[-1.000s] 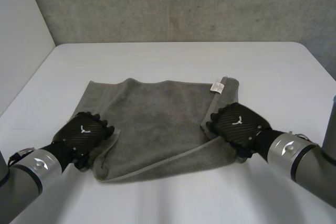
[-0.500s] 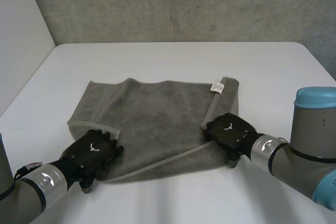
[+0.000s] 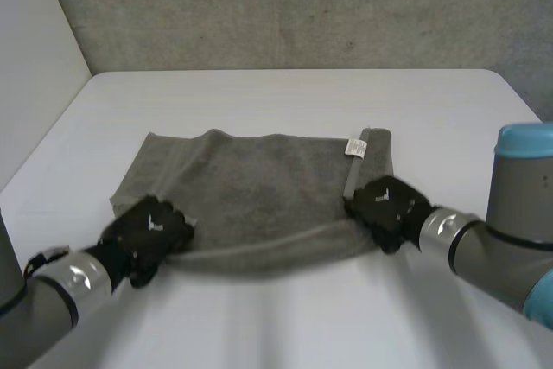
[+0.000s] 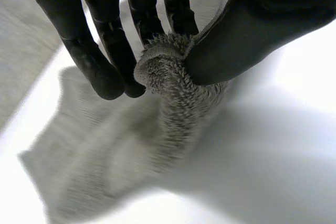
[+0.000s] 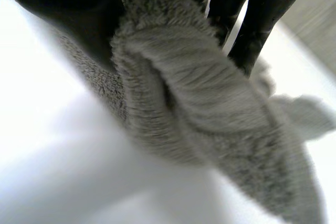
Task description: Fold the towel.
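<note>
Flat grey terry-cloth towel (image 3: 259, 187): uniform mid-grey looped pile, no print, a slightly paler woven band along its edges, and a small white sewn label (image 3: 355, 146) near its far right corner. Black left hand (image 3: 149, 229) and black right hand (image 3: 386, 203) at the towel's near corners each carry a small white mark, with silver-grey wrist rings (image 3: 442, 229) behind and a light-blue arm cap (image 3: 525, 140) right of the towel. Plain matte white table (image 3: 285, 92) under the towel, mottled grey concrete-look wall (image 3: 302, 6) beyond it.
</note>
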